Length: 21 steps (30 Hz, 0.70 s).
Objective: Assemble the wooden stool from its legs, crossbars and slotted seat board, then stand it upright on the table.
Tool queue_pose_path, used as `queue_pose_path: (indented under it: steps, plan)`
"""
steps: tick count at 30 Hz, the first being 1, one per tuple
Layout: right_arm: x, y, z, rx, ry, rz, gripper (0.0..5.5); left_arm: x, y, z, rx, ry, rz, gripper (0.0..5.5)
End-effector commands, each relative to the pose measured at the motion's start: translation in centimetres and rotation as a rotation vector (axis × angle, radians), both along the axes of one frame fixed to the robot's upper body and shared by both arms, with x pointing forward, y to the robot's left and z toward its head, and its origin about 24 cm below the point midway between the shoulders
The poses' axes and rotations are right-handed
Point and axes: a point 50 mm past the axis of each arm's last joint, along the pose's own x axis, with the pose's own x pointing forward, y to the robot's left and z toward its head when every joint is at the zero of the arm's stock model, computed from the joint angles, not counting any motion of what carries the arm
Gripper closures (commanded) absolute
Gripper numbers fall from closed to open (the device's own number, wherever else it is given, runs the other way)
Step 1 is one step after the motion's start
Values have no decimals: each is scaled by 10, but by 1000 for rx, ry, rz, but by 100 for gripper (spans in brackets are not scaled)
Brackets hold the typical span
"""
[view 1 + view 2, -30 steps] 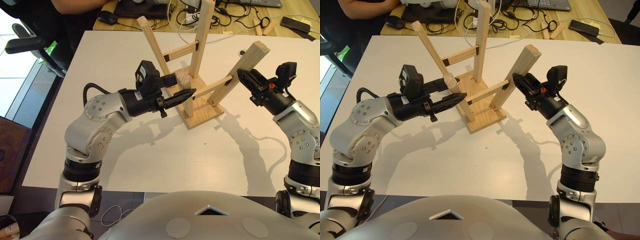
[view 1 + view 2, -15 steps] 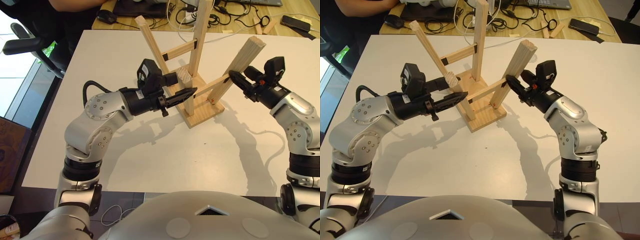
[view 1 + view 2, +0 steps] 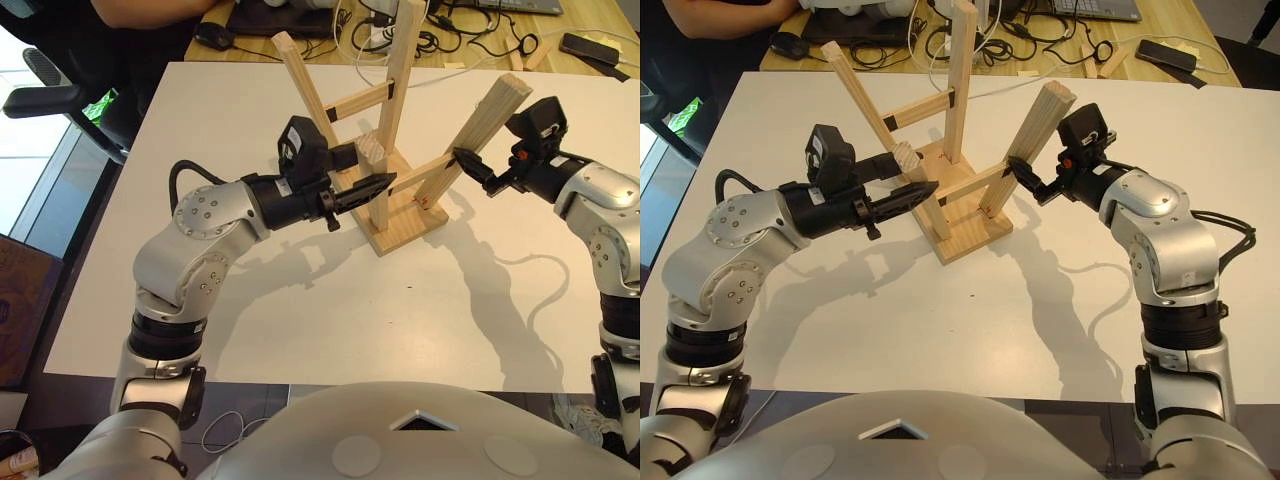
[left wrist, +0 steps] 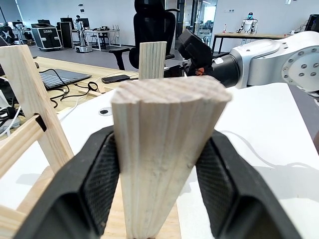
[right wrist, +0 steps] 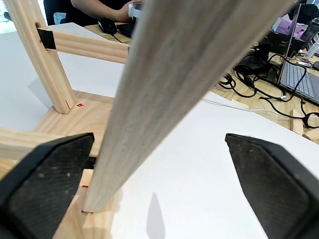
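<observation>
Robot at work on a stool: on the white worktop (image 3: 300,300), the slotted seat board (image 3: 405,228) lies flat below both claws, underside up. The left claw (image 3: 368,170) is clenched on the short near leg (image 3: 370,150), while the right claw (image 3: 1024,176) stands spread around the leaning leg (image 3: 490,115), beside its crossbar (image 3: 420,175). Fitting looks unfinished; next, the right claw likely must close and press that leg home.

We log the stool's legs (image 3: 398,70), crossbars (image 3: 362,100) and seat board (image 3: 405,228) as pale, straight-grained wood. Black bands (image 5: 46,38) mark the crossbar joints, and small red marks (image 5: 79,105) dot the board. Counter (image 3: 330,310): white. Left hand (image 3: 372,172) and right hand (image 3: 465,160): black.
</observation>
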Motion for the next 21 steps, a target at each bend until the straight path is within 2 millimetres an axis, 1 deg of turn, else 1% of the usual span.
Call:
queue_pose_path:
  steps: [1,5,7,8,9,10,11,12,13,14,15,16,19,20,21]
  plan:
    - [-1,4,-18,178,107,-57,61,3,1,-11,25,57,22,338]
    - [11,8,16,409,-17,-66,61,5,-2,-7,-1,44,21,338]
    - [12,8,24,463,-32,-57,61,4,-3,-6,-11,43,14,338]
    - [13,8,24,458,-30,-61,61,3,-4,-5,-13,43,10,338]
    - [14,8,22,434,-14,-69,61,3,-4,-5,-15,43,8,338]
    - [14,8,12,346,42,-82,61,2,-4,-5,-16,45,6,338]
    - [12,6,-1,244,119,-91,61,1,-4,-5,-16,47,6,338]
    - [6,1,-19,114,207,-116,61,1,-4,-5,-16,49,8,338]
    - [-1,-4,-36,23,297,-132,61,1,-4,-5,-16,50,12,338]
    - [-6,-8,-46,-29,356,-157,61,2,-4,-5,-16,50,16,338]
    - [-9,-9,-52,-55,386,-169,61,2,-4,-5,-15,49,22,338]
    - [-7,-7,-51,-38,382,-174,61,3,-3,-5,-14,48,26,338]
    - [3,1,-36,57,279,-173,61,4,-3,-5,-13,49,33,338]
    - [9,3,-25,105,209,-180,61,4,-3,-5,-13,50,33,338]
    - [17,3,-9,176,113,-192,61,4,-3,-6,-14,51,33,338]
